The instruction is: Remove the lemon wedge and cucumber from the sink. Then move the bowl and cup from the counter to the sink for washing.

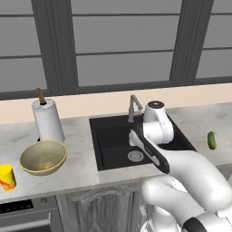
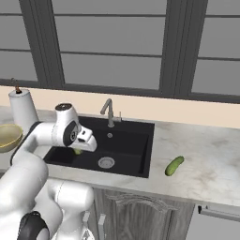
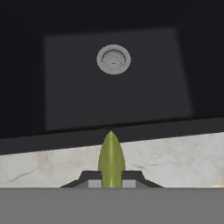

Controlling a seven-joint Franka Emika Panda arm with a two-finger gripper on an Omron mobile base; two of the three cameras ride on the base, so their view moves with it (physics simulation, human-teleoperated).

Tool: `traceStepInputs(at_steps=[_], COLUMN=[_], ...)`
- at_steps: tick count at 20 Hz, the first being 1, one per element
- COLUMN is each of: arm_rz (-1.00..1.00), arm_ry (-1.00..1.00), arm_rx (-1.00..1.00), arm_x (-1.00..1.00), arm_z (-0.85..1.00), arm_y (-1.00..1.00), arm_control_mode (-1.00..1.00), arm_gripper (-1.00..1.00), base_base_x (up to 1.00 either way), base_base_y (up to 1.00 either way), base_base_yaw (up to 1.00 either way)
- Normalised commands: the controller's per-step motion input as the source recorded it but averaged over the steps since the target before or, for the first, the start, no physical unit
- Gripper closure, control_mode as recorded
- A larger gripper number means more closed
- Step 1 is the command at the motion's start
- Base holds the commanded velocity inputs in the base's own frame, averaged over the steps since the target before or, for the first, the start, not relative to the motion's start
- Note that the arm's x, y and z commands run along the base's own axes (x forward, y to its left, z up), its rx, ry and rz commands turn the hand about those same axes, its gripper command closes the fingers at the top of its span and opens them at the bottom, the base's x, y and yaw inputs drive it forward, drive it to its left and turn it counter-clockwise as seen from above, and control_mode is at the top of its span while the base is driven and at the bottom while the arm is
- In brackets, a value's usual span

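The white arm rises from the base, folds forward at the elbow and reaches over the front left part of the sink (image 2: pixel 136 140), its wrist bent so that the hand points down and slightly back toward the front rim. In the hand view the jaws (image 3: pixel 111 183) are clamped on the lemon wedge (image 3: pixel 111 159), a yellow-green sliver standing up between the two dark tips, held above the line where the black basin wall meets the marbled table (image 3: pixel 175 157). In the right base view a bit of the wedge (image 2: pixel 78 151) shows just under the hand, over the basin's left side. The round silver drain (image 2: pixel 106 162) lies on the basin floor, apart from the wedge, and the grey faucet (image 2: pixel 109 111) stands at the back rim. The cucumber (image 2: pixel 174 166) lies on the table to the right of the sink, near its rim. On the table left of the sink sit the bowl (image 1: pixel 43 157) and, nearer the front edge, the yellow cup (image 1: pixel 7 176), with a paper towel roll (image 1: pixel 47 118) upright behind the bowl.
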Motion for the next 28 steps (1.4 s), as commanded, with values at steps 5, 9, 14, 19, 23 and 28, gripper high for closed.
traceStepInputs(at_steps=[5,9,14,19,23,28], arm_rz=[-0.03,-0.05,-0.04,-0.06,-0.07,-0.06], arm_ry=[0.00,0.00,-0.01,0.00,0.00,0.00], arm_rx=[0.00,0.00,0.00,0.00,0.00,0.00], arm_x=[-0.24,-0.16,-0.05,0.00,0.00,0.00], arm_z=[0.03,0.04,0.07,0.14,0.17,0.16], arm_y=[-0.43,-0.46,-0.48,-0.49,-0.50,-0.52], arm_control_mode=[-1.00,-1.00,-1.00,-1.00,-1.00,-1.00], arm_gripper=[1.00,1.00,1.00,1.00,1.00,1.00], base_base_x=[0.00,0.00,0.00,0.00,0.00,0.00], base_base_y=[0.00,0.00,0.00,0.00,0.00,0.00], base_base_yaw=[0.00,0.00,0.00,0.00,0.00,0.00])
